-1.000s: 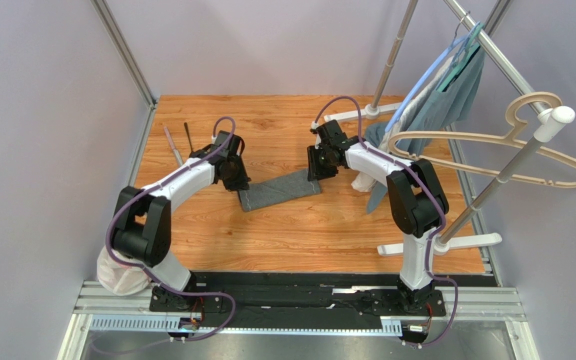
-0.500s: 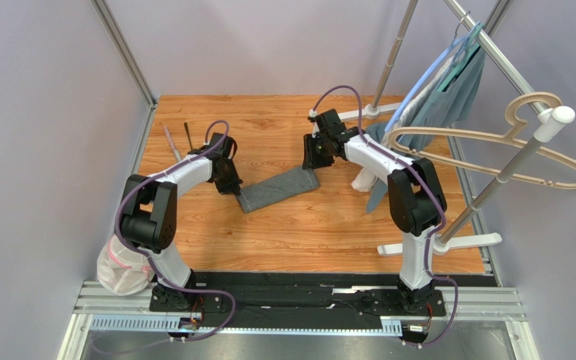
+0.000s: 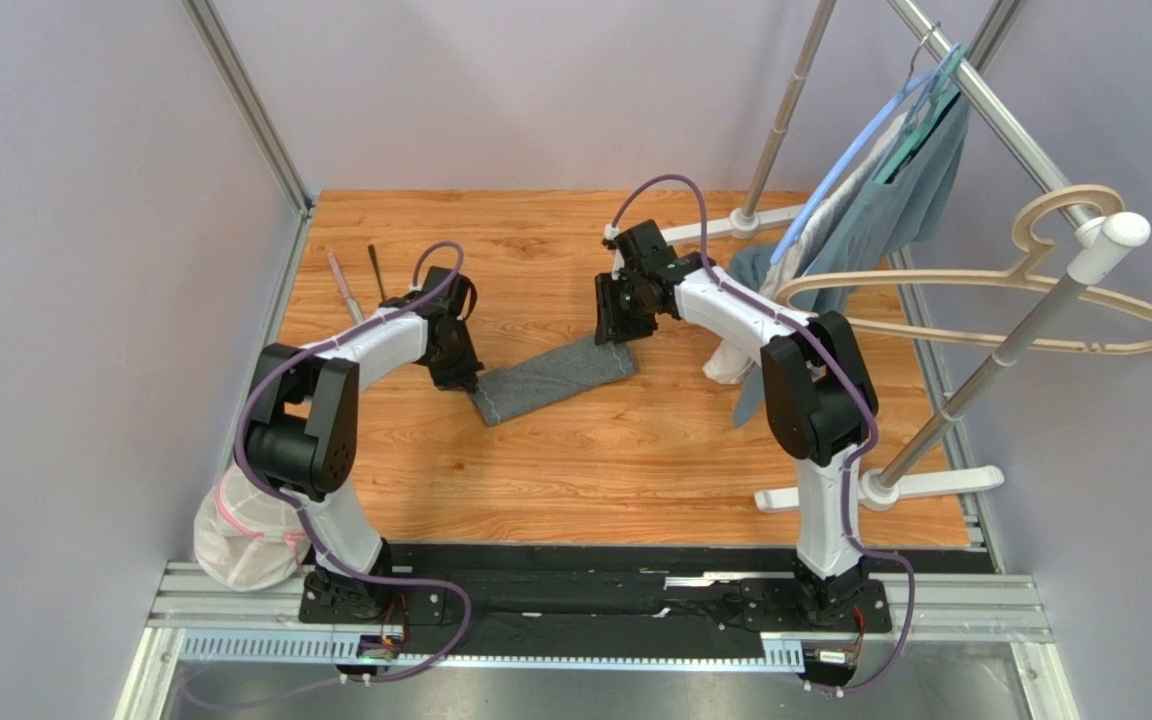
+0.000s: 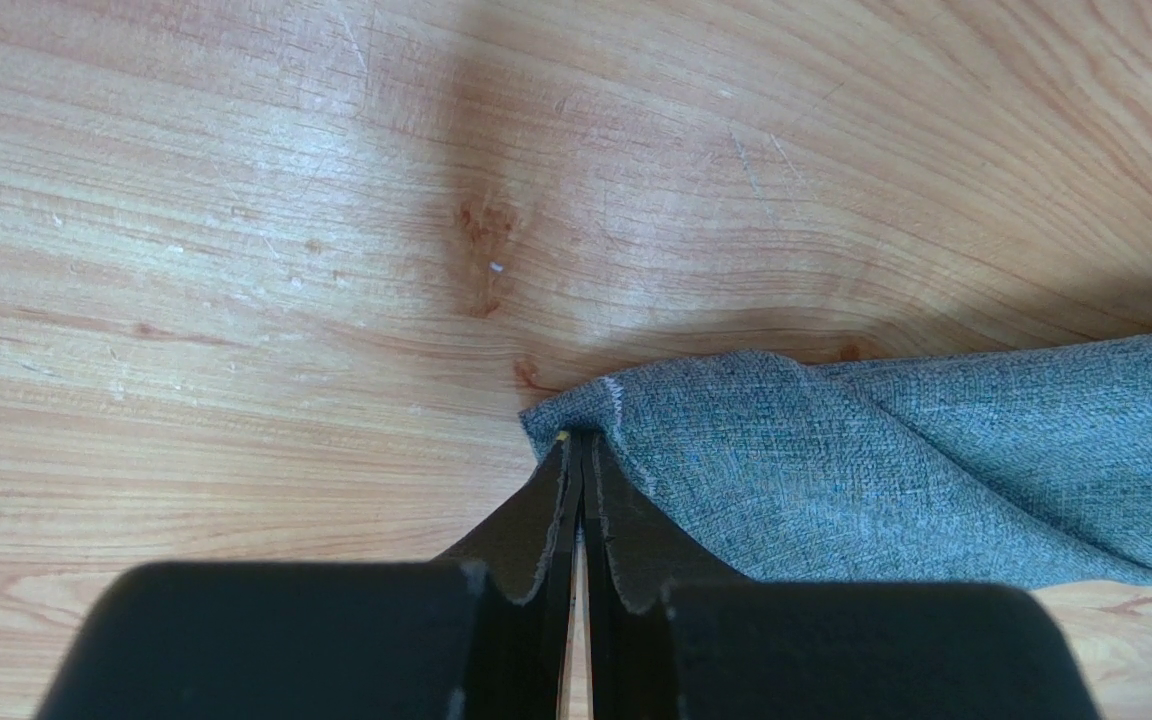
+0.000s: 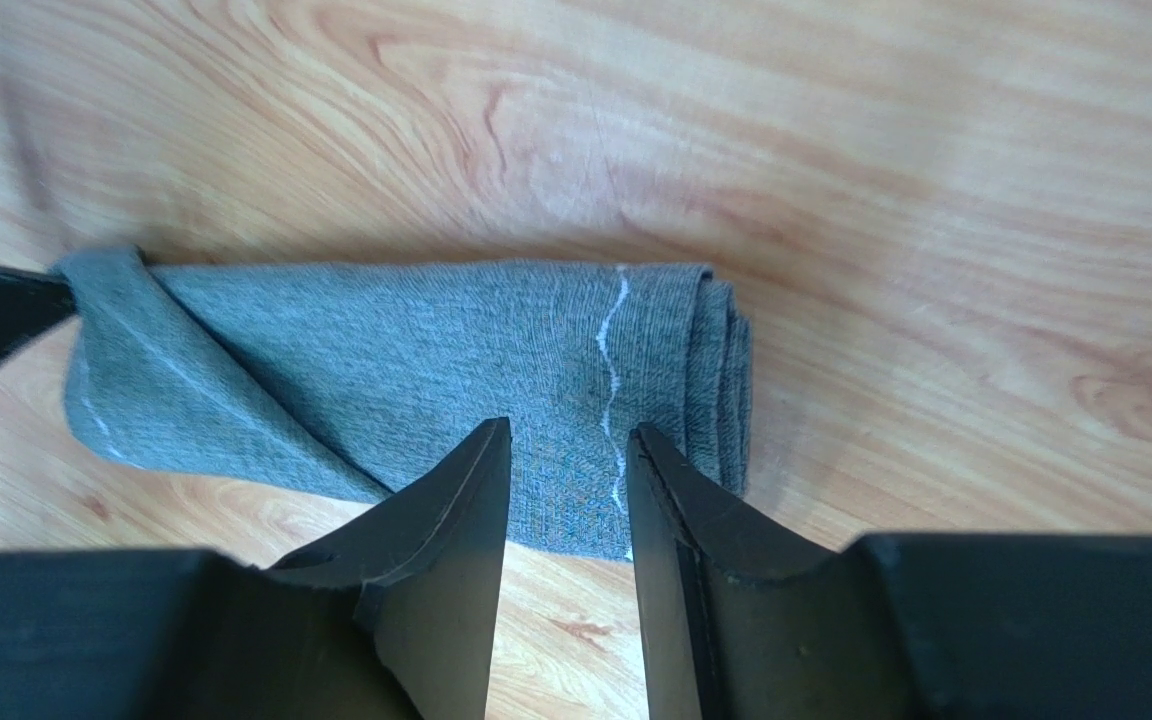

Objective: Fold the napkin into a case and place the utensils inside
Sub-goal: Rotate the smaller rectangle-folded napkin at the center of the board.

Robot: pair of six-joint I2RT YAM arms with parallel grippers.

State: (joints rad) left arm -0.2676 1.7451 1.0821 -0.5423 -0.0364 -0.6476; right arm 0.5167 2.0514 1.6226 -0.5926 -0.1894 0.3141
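Note:
The napkin (image 3: 555, 380) lies on the wooden table as a narrow folded strip, the case shape, with pale stitching near its right end (image 5: 612, 353). My left gripper (image 3: 462, 365) is shut on the strip's left corner (image 4: 579, 438), and the cloth (image 4: 913, 450) runs off to the right. My right gripper (image 3: 614, 320) hovers open just over the right end (image 5: 567, 450), with nothing between its fingers. In the right wrist view a top layer of the napkin (image 5: 387, 360) is peeled back at the left. The utensils lie at the back left: a silver-grey knife (image 3: 345, 288) and a black spoon (image 3: 378, 273).
A clothes rack stands at the right with a teal-grey garment (image 3: 905, 188), a beige hanger (image 3: 988, 308) and white base feet (image 3: 883, 488). A white bag (image 3: 237, 540) sits by the left arm's base. Metal frame posts (image 3: 249, 105) edge the table.
My left gripper has come down at the napkin's left corner and drawn slightly left. My right gripper has shifted left and back over the strip's right end.

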